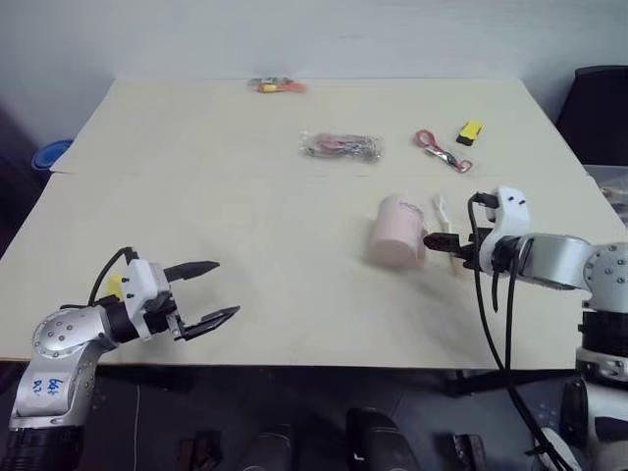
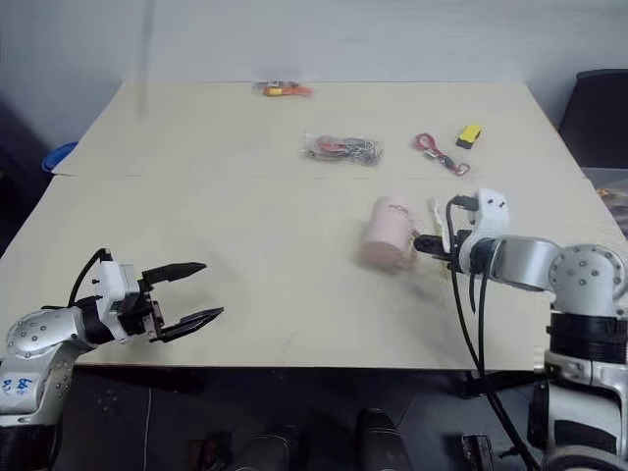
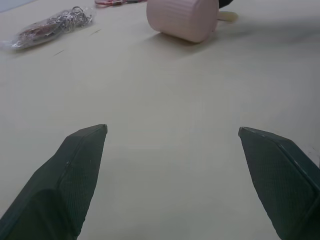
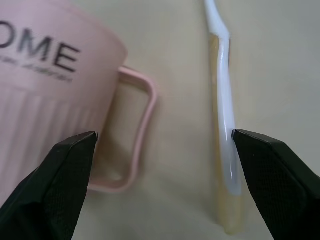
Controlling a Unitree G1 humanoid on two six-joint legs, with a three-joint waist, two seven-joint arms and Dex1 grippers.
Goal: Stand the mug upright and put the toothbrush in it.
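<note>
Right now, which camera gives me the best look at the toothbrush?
The right wrist view: the toothbrush lies close up, beside the mug's handle. Both eye views show just a small pale sliver beside the mug.

The mug [image 1: 396, 232] lies on the table [image 1: 245, 245], the toothbrush [image 1: 442, 218] just right of it.

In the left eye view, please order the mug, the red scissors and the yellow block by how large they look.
1. the mug, clearly the largest.
2. the red scissors, long but thin.
3. the yellow block, the smallest.
The scissors and block lie farther from the camera, so their true sizes compared with the mug are unsure.
</note>
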